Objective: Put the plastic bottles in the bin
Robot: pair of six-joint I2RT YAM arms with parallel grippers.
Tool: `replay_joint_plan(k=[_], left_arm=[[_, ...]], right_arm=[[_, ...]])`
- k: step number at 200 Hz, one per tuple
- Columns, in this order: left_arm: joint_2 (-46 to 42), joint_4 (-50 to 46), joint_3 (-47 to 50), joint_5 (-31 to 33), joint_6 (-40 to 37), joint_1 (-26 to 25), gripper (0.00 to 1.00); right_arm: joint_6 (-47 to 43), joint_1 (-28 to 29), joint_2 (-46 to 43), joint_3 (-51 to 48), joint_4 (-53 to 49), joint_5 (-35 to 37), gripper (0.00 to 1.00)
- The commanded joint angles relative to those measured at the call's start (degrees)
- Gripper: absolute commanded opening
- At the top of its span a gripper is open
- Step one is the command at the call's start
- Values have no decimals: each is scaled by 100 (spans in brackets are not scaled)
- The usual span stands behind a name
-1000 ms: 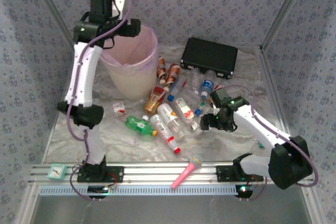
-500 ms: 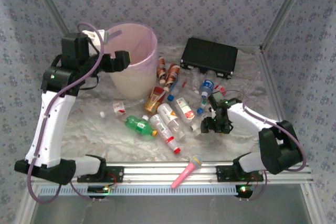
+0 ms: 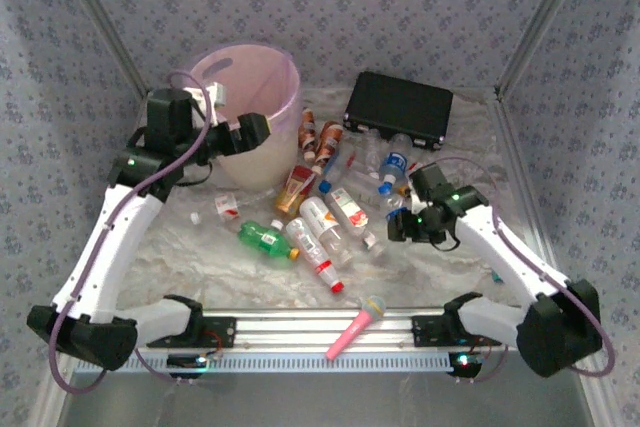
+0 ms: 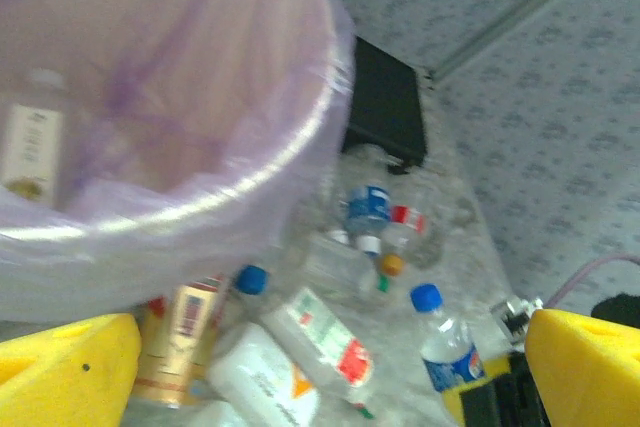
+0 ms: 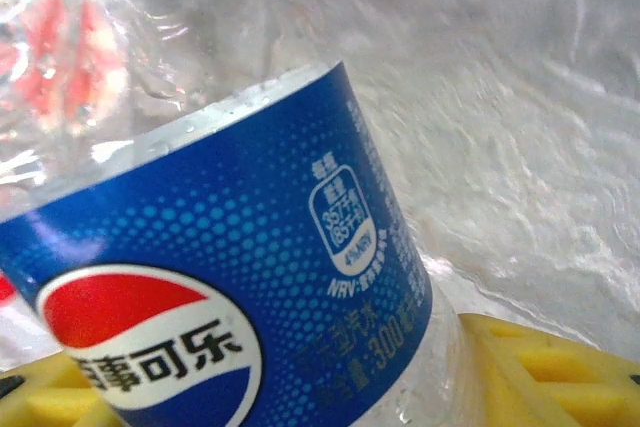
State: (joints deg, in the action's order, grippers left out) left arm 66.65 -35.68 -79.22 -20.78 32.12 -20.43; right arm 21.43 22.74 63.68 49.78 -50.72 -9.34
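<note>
Right claw (image 3: 401, 229) clamps blue-label bottle (image 5: 230, 287), arm low; left claw (image 3: 257, 132) wide, empty, beside bin (image 3: 291, 73).

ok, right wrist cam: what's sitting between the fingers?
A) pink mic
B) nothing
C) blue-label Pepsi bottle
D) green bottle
C: the blue-label Pepsi bottle sits between the yellow fingers, which flank it on both sides at the bottom of the right wrist view.
</note>
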Motion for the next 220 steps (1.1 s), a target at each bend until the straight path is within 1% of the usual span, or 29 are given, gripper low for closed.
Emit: replay_joint_plan(k=[1, 20, 46, 58, 67, 84, 111, 145, 179, 200, 220], left_arm=[[-211, 1014, 206, -605, 640, -374, 100], [-39, 1166, 190, -769, 723, -821, 100], [131, 1759, 372, -639, 978, -1432, 100], [258, 2004, 440, -568, 1080, -1637, 100], [346, 2110, 475, -461, 1111, -1777, 100], [544, 2266, 525, -265, 1190, -1959, 99], [935, 2496, 413, -279, 1272, -2201, 98], [1180, 2436, 348, -106, 1224, -2312, 95], [1316, 2423, 324, -155, 1214, -2388, 85], [1362, 2461, 317, -146, 1223, -2405, 74], [1415, 2431, 280, -122, 1213, -2401, 66]], right_arm=[[-71, -10, -265, 480, 307, -672, 58], [-82, 110, -292, 812, 812, -1012, 57], [111, 318, -223, 1056, 1486, -1381, 55], [166, 460, -160, 1148, 1600, -1472, 55], [194, 575, -138, 1176, 1905, -1495, 55], [194, 779, -90, 1295, 2071, -1542, 55], [218, 1072, 38, 1346, 2294, -1641, 54], [310, 1197, 46, 1344, 2594, -1713, 54], [274, 1216, 116, 1412, 2598, -1624, 53], [247, 1221, 169, 1412, 2609, -1592, 53], [224, 1224, 186, 1411, 2612, -1575, 53]])
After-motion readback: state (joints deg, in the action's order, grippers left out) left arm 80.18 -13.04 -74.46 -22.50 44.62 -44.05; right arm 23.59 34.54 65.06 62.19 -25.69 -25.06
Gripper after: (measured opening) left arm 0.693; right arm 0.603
